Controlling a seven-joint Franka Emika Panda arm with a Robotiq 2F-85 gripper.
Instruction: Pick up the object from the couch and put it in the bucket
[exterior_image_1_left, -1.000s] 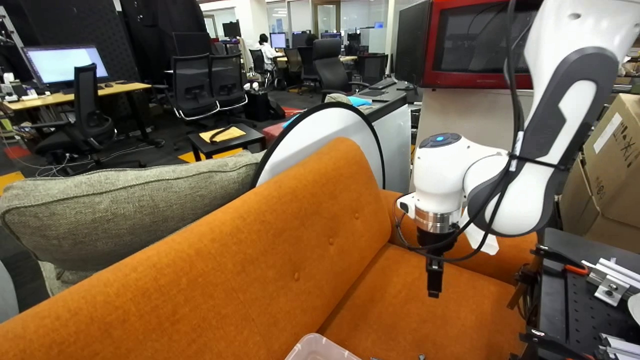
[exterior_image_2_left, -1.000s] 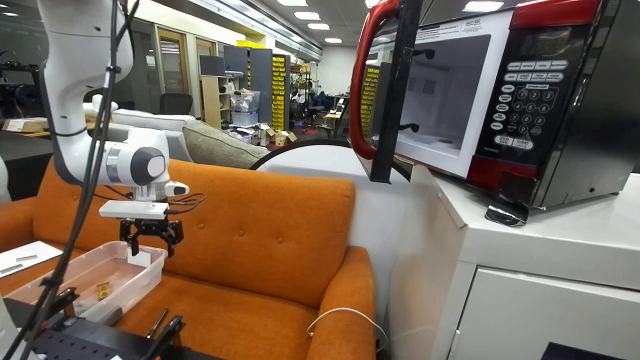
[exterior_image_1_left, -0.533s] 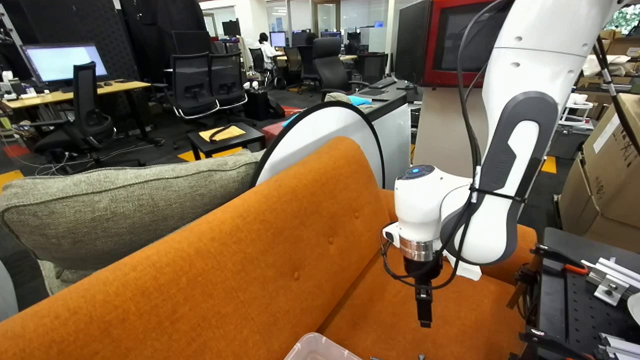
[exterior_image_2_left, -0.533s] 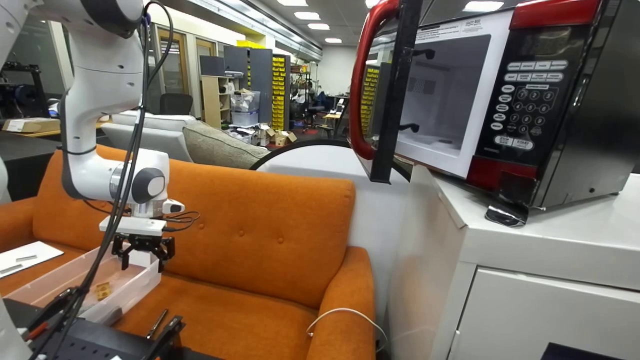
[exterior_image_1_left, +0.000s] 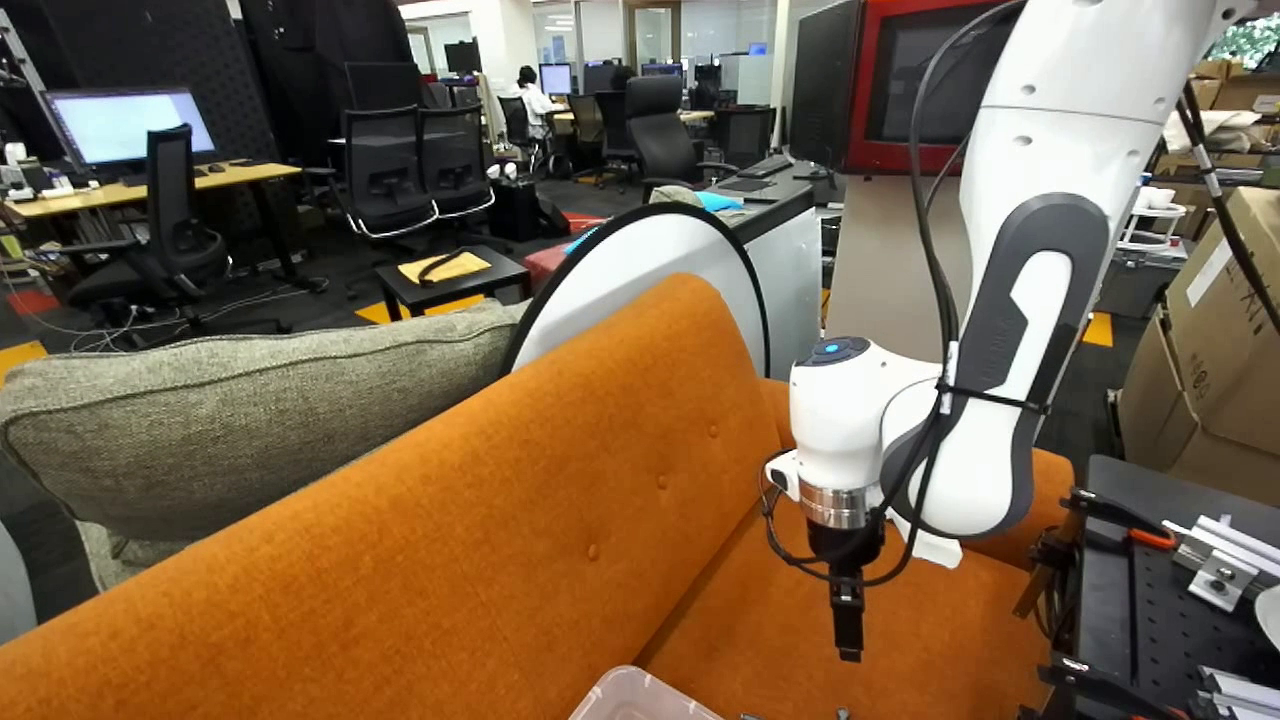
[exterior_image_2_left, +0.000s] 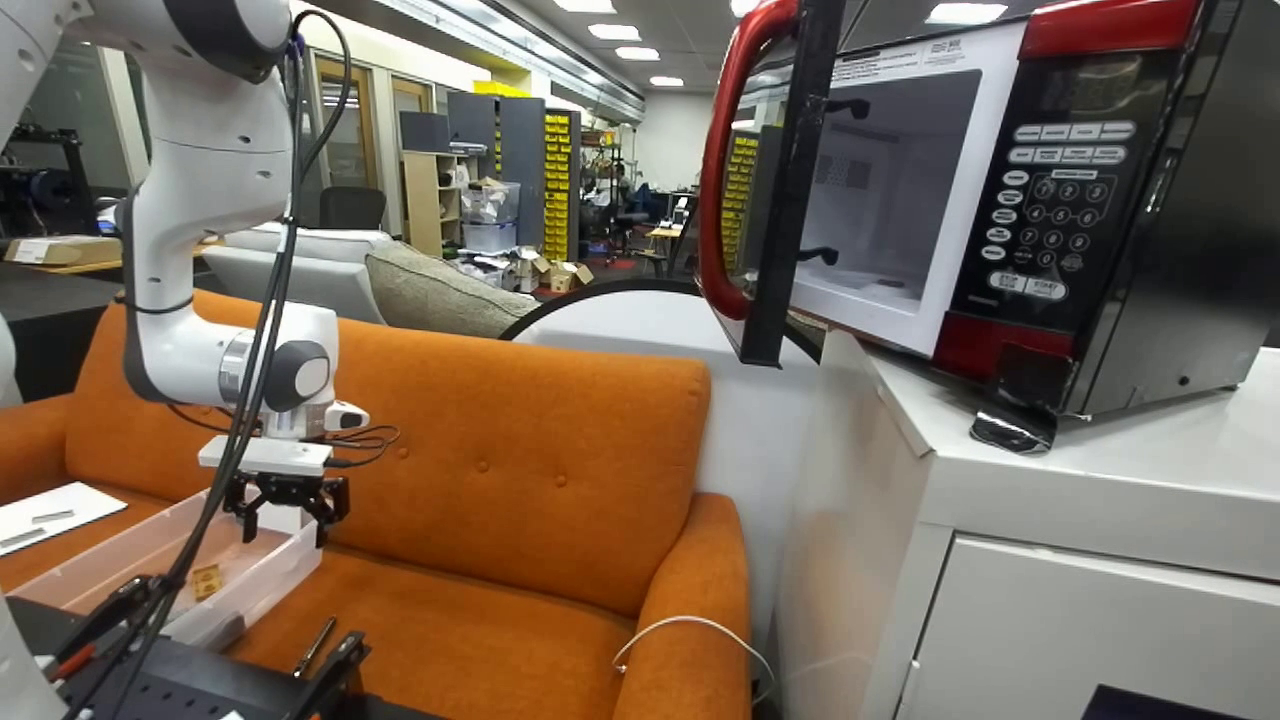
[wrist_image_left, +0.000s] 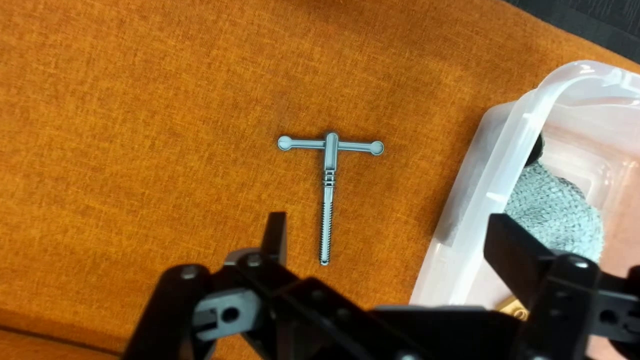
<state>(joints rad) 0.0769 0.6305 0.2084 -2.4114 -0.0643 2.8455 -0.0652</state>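
A grey T-shaped tool (wrist_image_left: 330, 155) lies flat on the orange couch (wrist_image_left: 150, 150), its stem pointing toward my gripper in the wrist view. My gripper (wrist_image_left: 387, 216) is open above the seat, nothing between its fingers; the tool's stem end shows nearer the left finger (wrist_image_left: 275, 235). The bucket is a translucent plastic bin (wrist_image_left: 492, 185) just right of the tool, with the right finger (wrist_image_left: 515, 250) appearing over its side. In an exterior view the open gripper (exterior_image_2_left: 286, 538) hangs in front of the bin (exterior_image_2_left: 275, 595). Only the bin's corner (exterior_image_1_left: 635, 690) shows in an exterior view.
Inside the bin are a grey fuzzy cloth (wrist_image_left: 555, 210) and a tan piece (wrist_image_left: 512, 307). A black perforated table (exterior_image_1_left: 1150, 600) with clamps borders the couch. White paper (exterior_image_2_left: 60, 515) lies on the seat. The couch backrest (exterior_image_1_left: 560, 470) rises alongside the arm.
The arm has come down toward the seat and shifted slightly left in both exterior views, mostly during the first half second. The gripper has stayed open.
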